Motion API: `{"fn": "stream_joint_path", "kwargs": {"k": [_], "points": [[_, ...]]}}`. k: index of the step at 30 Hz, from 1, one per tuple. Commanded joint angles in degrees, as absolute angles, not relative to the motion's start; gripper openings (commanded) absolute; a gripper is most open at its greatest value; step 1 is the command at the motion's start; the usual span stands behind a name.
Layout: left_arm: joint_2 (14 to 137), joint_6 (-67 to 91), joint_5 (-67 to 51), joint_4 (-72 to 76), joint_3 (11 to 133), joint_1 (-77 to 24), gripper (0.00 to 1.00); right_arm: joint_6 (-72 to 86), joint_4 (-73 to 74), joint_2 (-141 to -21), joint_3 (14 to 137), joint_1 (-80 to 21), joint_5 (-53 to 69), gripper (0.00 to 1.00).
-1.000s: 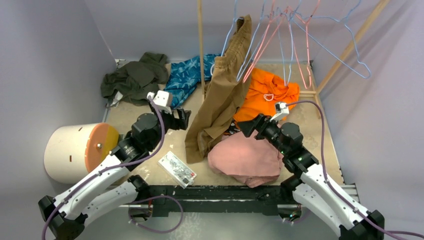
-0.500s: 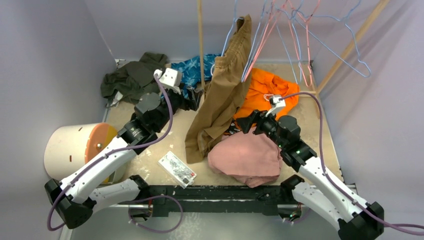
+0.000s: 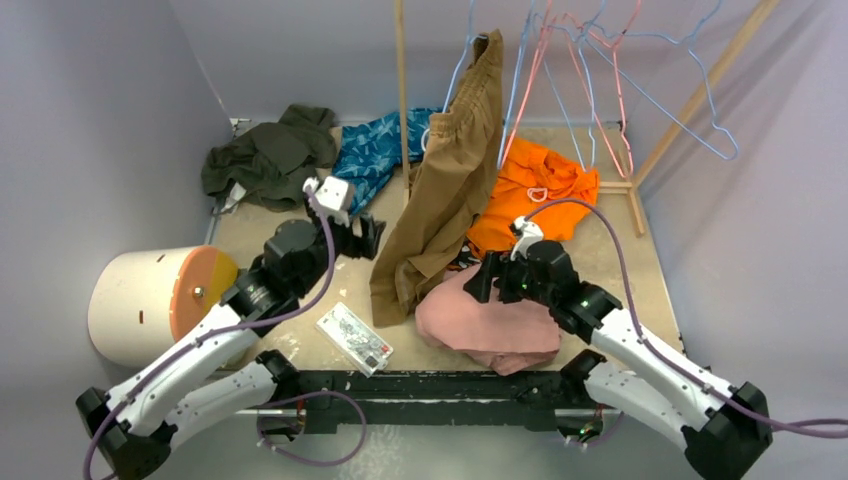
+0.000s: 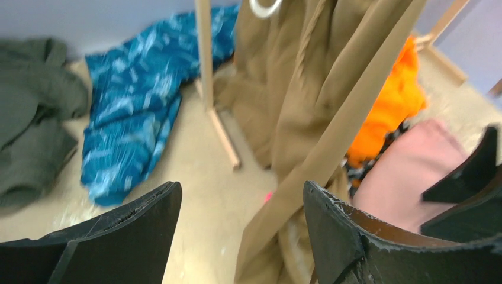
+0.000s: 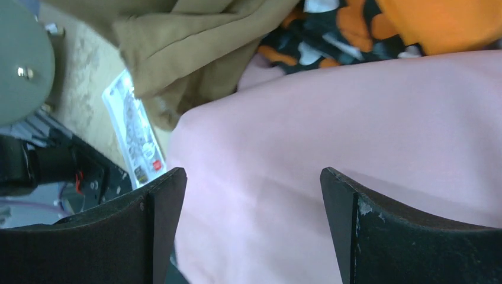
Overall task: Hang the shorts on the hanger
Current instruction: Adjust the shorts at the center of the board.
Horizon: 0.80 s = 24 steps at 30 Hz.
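Shorts [image 3: 492, 322] — crumpled pink heap on surface [image 3: 640, 290], near front edge, just right of hanging tan shorts [image 3: 440, 200]. Right pincer [image 5: 251, 204] wide open, empty — directly over pink fabric. Left pincer [image 4: 243, 204] wide open, empty, facing tan shorts.

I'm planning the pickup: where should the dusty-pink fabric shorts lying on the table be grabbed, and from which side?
Probably the rounded edge of the crumpled dusty-pink soft fabric shorts beside the tan-brown shorts, coming down from above. They lie in a low heap, no waistband showing, and the open right tool hangs over that edge.
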<state>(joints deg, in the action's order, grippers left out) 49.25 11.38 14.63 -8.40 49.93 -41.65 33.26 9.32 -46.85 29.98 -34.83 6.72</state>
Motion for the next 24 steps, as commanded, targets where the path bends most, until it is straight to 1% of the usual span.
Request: {"fn": "stream_joint_path", "kwargs": {"k": [1,4,9,17,20,22,24], "points": [[41.41,12.9,19.64,-12.19,42.19,-41.48,0.74,35.87,17.36,-49.71,39.41,-44.78,-1.72,0.87],[38.76,13.78,22.88,-13.21,39.67,-41.48,0.74,38.56,19.92,-55.09,43.53,-56.2,-12.64,0.87],[36.18,14.47,25.85,-13.7,38.08,-41.48,0.74,42.31,24.97,-63.82,48.88,-66.98,-24.95,0.86],[35.94,15.03,28.86,-14.3,37.12,-41.48,0.74,44.1,27.72,-76.42,52.63,-76.48,-27.5,0.77],[36.2,15.12,28.96,-14.54,37.18,-41.46,0.74,46.48,30.33,-80.22,53.31,-77.36,-29.55,0.67],[36.2,15.04,29.35,-14.48,37.09,-41.48,0.74,48.25,32.83,-81.53,54.46,-77.56,-31.9,0.54],[36.13,14.98,30.0,-14.49,37.01,-41.5,0.74,48.66,34.32,-81.1,54.93,-77.67,-34.4,0.37]]}}
